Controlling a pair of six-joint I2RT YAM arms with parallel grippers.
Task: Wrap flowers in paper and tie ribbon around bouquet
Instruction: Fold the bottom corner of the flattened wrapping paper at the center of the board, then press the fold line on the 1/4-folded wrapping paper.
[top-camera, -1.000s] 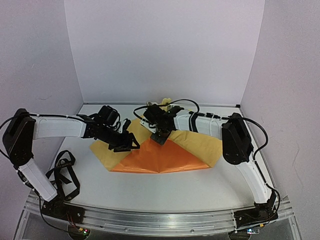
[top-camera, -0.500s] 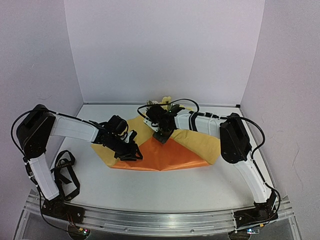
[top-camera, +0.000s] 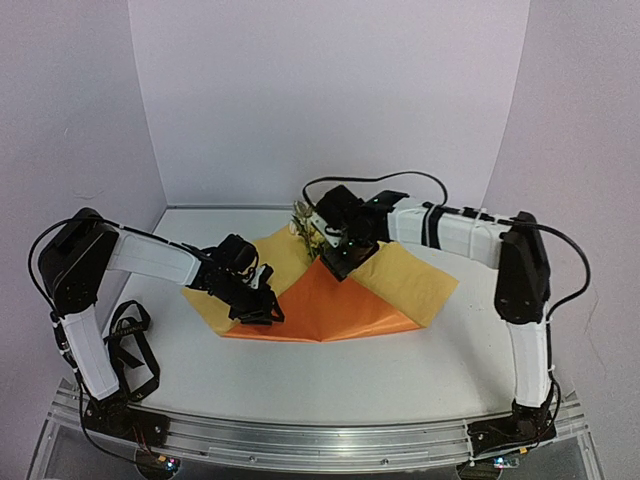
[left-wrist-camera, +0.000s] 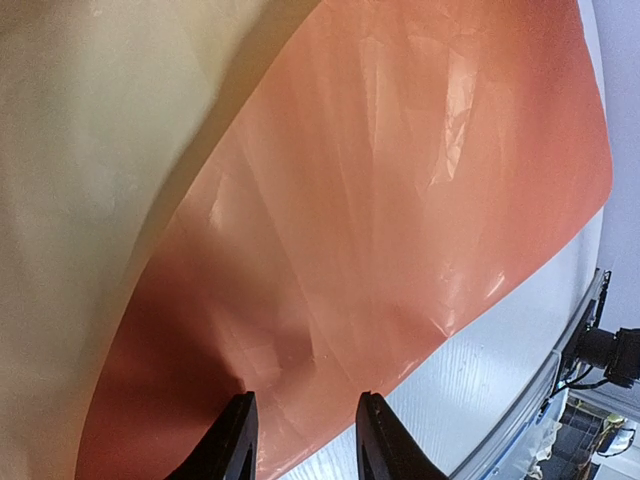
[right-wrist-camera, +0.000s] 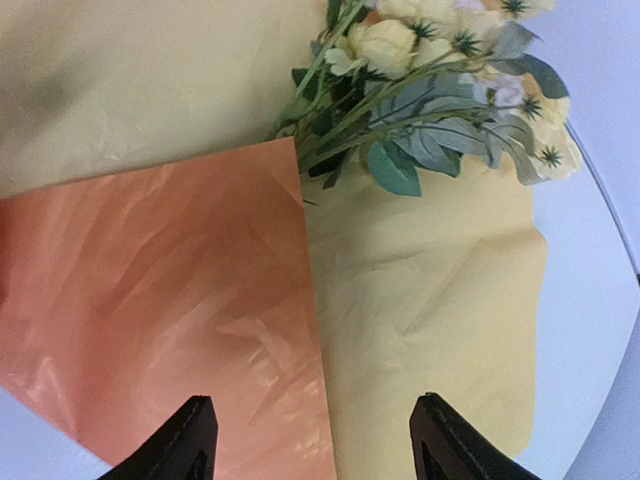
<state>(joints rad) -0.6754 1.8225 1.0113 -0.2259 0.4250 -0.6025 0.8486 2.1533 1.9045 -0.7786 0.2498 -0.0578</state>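
The paper (top-camera: 320, 305) lies mid-table (top-camera: 400, 375). Its orange face is folded up into a broad triangle, with pale yellow backing spread out on both sides of it. The orange is glossy and lightly crinkled, and its peak points to the paper's far edge. There the flowers (right-wrist-camera: 435, 85) poke out, cream-yellow heads and grey-green leaves, with their stems running under the orange flap.

And there's the release! A second ago the right gripper (right-wrist-camera: 315, 400) was clamped down at the peak of that flap. Now its fingers stand wide, holding nothing, and it hovers above the seam where orange meets yellow, just short of the blossoms. The flap hasn't sprung back, so the fold looks set.

Over at the flap's left lower edge, the left gripper (left-wrist-camera: 305, 400) has slid in from the yellow wing and drawn its fingers to a narrow gap. The orange edge sits right at the tips and there's a small pucker beside one finger. A gap still shows between the fingers, though, and I can't see a firm pinch.

For the task, that reads as the first fold done. The yellow wings still lie flat, so there's no cone yet. The ribbon (top-camera: 152, 352) lies in black loops well left of the paper, near the left arm's base. Nothing is touching it, and tying looks a long way off.
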